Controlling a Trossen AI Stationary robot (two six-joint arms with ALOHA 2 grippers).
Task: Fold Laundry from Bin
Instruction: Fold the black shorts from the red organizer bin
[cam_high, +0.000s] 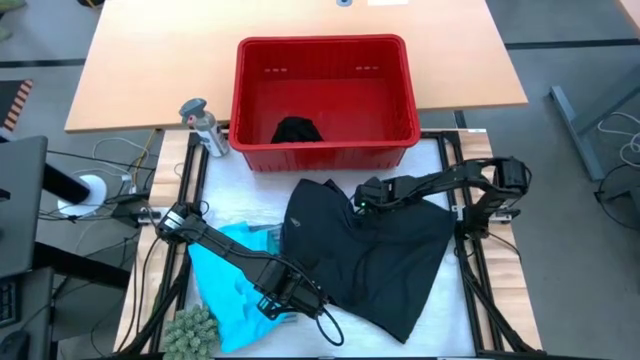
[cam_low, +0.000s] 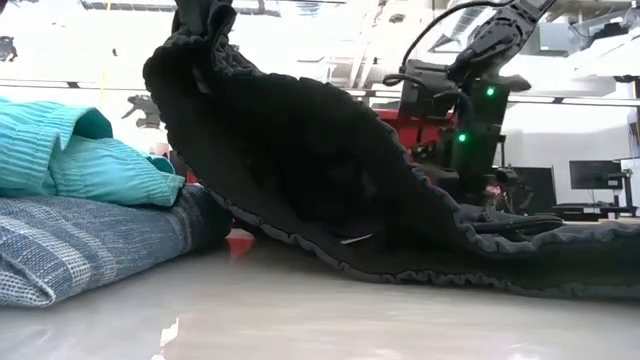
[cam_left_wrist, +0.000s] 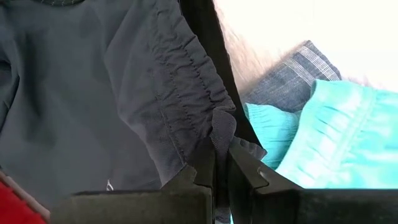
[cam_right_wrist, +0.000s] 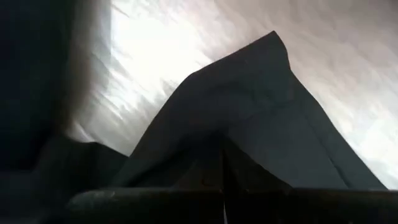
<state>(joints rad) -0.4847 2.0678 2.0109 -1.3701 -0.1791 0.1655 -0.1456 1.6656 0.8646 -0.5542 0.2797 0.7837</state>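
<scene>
Black garment (cam_high: 370, 250) stretches on the table between both pincers, left gripper (cam_high: 297, 291) pinching its gathered waistband at one end, right gripper (cam_high: 366, 196) pinching the opposite edge nearer the bin (cam_high: 325, 60).

Robotics lab: framed test rig (cam_high: 470, 250), cables, monitors (cam_low: 590, 176).

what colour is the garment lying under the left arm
Bright turquoise soft cloth garment, under the left arm; the high view shows it best.
</scene>
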